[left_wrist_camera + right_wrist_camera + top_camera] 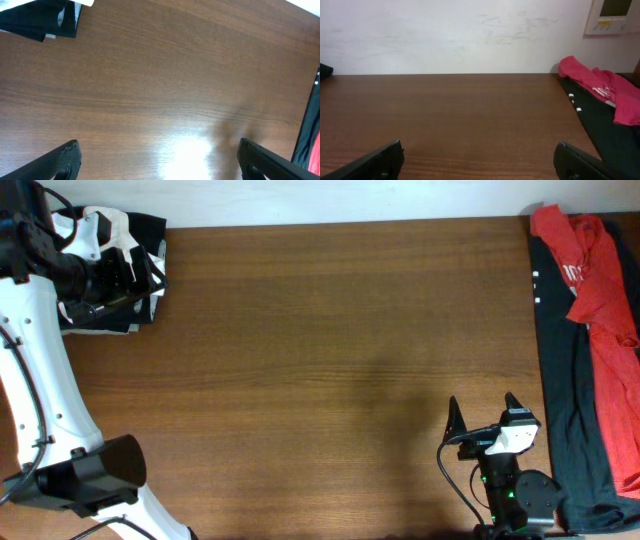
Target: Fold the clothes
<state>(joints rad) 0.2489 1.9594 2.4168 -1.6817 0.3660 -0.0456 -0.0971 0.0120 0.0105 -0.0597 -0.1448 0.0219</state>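
Left end effector (159, 144) spread wide | white cloth (80, 2) well apart, far corner

Left end effector (133, 276) sits over black-and-white garment pile (146, 228), upper left. Right end effector (482, 406) lower right, fingers spread. Red shirt (600, 270) lies on black garment (560, 400), right edge.

Left gripper (159, 145) jaws spread wide; right gripper (479, 146) likewise (both empty).

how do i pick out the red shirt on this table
Go to the right edge of the table, where a long black garment lies along it. The red shirt lies crumpled on top of that garment. It is the only red thing; the far-left pile is black and white.
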